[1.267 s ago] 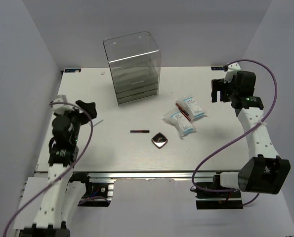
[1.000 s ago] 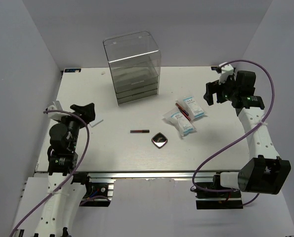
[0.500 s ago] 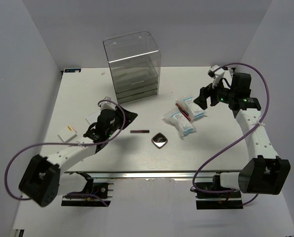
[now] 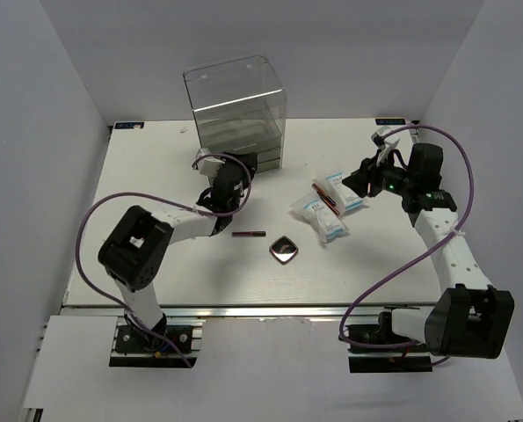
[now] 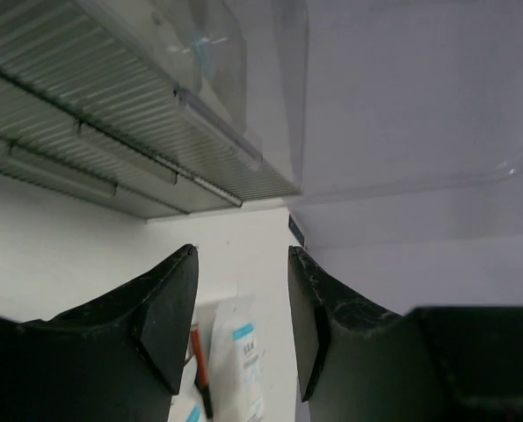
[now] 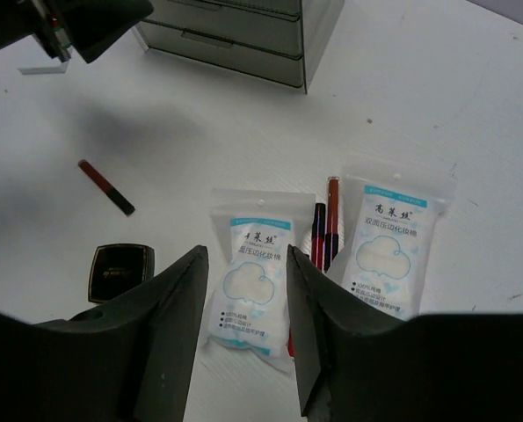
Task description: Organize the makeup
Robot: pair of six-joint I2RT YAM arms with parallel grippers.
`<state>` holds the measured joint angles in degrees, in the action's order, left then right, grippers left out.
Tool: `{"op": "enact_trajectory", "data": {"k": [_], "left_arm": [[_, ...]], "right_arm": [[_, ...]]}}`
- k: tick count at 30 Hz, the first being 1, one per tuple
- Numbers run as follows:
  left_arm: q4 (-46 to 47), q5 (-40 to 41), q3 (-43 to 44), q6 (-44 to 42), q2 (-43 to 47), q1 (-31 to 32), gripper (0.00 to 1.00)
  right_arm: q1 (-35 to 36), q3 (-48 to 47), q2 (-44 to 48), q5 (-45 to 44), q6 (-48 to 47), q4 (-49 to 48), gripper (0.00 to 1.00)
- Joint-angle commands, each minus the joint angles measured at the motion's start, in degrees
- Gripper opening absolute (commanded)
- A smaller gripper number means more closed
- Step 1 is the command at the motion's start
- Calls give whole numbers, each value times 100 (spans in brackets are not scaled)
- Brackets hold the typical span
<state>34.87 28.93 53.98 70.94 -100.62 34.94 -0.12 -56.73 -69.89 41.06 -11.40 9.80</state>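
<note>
The right gripper [image 6: 245, 257], parted and empty, is hovering above the packets [image 6: 386, 251] on the desk [image 6: 472, 97]; centring over one before clenching seems wise. The left gripper [image 5: 241, 255], also released, is facing the drawer box [image 5: 112, 105].

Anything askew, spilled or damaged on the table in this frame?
Nothing is spilled or damaged. The packets lie bunched at odd angles with red sticks lying between them. One dark-red stick lies alone beside the compact, apart from the bunch.
</note>
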Motion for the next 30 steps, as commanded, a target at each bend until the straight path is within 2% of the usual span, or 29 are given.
{"op": "enact_trajectory", "data": {"k": [1, 11, 14, 18, 19, 20, 24, 25, 29, 30], "left_arm": [[310, 473, 482, 201, -307, -31, 55], [354, 544, 1150, 588, -1073, -356, 52], [389, 587, 1256, 710, -1179, -417, 48], [485, 632, 1317, 851, -1337, -453, 40], [520, 632, 1343, 895, -1372, -462, 33], [521, 632, 1344, 913, -1373, -470, 33], [687, 605, 1291, 957, -1443, -479, 18], [766, 588, 1274, 957, -1434, -479, 12], [1012, 377, 1195, 905, -1425, -479, 0], [1222, 185, 1133, 887, -1391, -479, 0]], "right_arm": [[3, 91, 107, 262, 33, -549, 47], [3, 259, 116, 280, -222, -655, 49], [3, 268, 107, 280, -266, -664, 49], [3, 285, 89, 297, -301, -673, 48], [3, 285, 81, 297, -336, -664, 48], [3, 285, 72, 297, -337, -664, 48], [3, 294, 72, 289, -433, -646, 48], [3, 303, 63, 280, -477, -629, 48], [3, 364, 28, 166, -521, -611, 48], [3, 390, 2, 113, -513, -611, 47]]}}
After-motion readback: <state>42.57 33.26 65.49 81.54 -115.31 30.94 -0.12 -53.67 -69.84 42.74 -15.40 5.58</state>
